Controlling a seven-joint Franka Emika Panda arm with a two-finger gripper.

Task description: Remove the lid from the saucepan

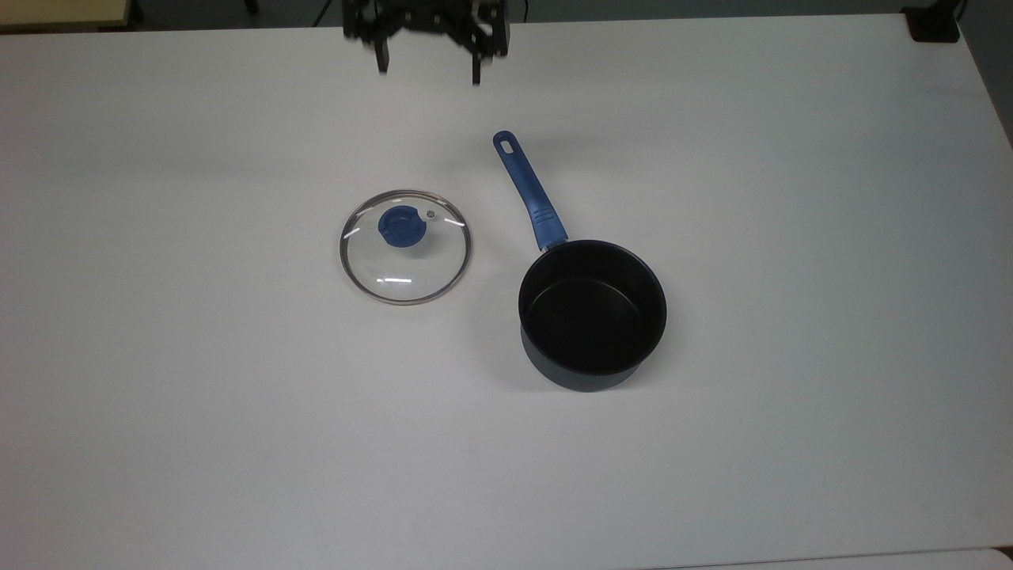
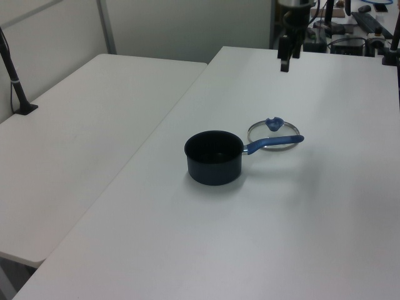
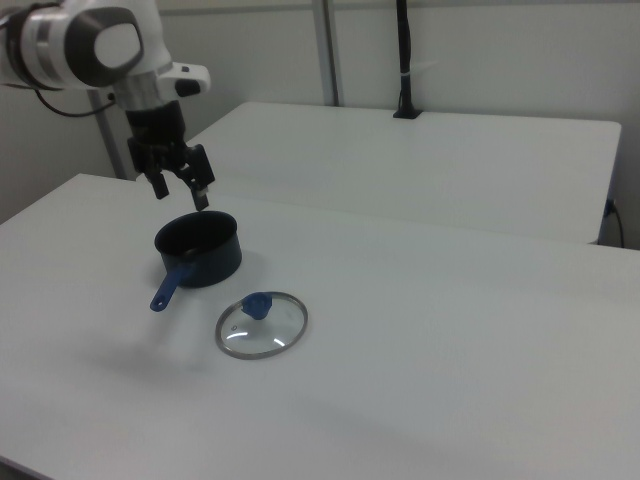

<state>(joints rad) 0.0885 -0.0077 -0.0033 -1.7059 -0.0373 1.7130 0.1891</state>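
The clear glass lid (image 1: 405, 267) with its blue knob (image 1: 401, 226) lies flat on the white table, to the top view's left of the saucepan (image 1: 592, 313) and apart from it. The dark saucepan stands uncovered, and its blue handle (image 1: 526, 188) points toward the top view's upper left. My gripper (image 1: 430, 70) hangs open and empty, high above the table and only a little behind the lid's knob. In the left view the gripper (image 2: 285, 59) hovers above the lid (image 2: 269, 132), to the right of the saucepan (image 2: 214, 156). In the right view the gripper (image 3: 181, 196) is above the saucepan (image 3: 200, 250), with the lid (image 3: 262, 325) nearer the camera.
A second white table (image 2: 94, 112) stands beside this one, with a black post (image 2: 12, 69) clamped to its far side. A black object (image 1: 934, 24) sits at the table corner in the top view's upper right. Bare table surface (image 1: 237, 435) surrounds the lid and saucepan.
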